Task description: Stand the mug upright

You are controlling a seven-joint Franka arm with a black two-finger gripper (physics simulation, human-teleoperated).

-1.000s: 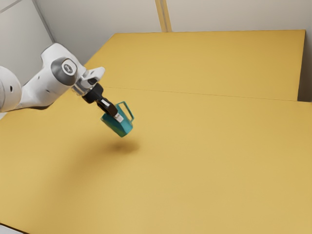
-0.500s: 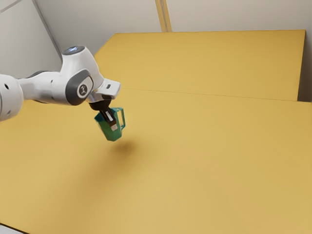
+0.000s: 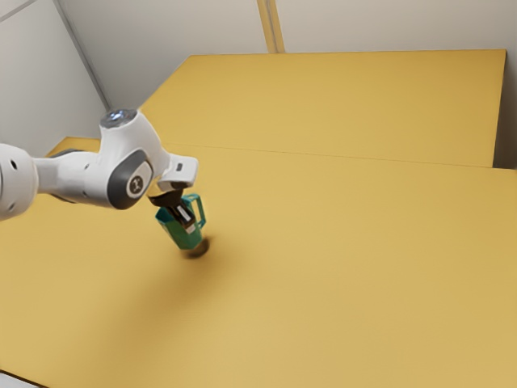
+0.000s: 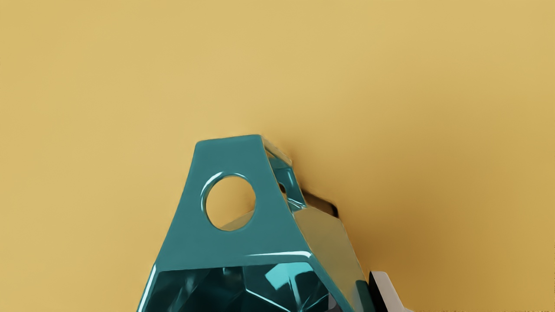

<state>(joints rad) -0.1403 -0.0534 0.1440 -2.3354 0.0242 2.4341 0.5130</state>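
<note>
The teal mug is in my gripper in the exterior view, tilted, its mouth toward the upper left and its handle on the exterior view's right. A dark shadow lies close under its base; whether base and table touch, I cannot tell. In the wrist view the mug shows its open mouth and its handle with a round hole. One fingertip of my gripper stands against the mug's outer wall there; the other is hidden.
The yellow table spreads around the mug, with a thin seam across its far part. Pale walls rise behind it, and a yellow strip runs up the back wall.
My hand has turned from a slanted to a steeper pose, bringing the mug closer to upright. Over the last half second, hand and mug came down toward the table, and the shadow drew near the base.
</note>
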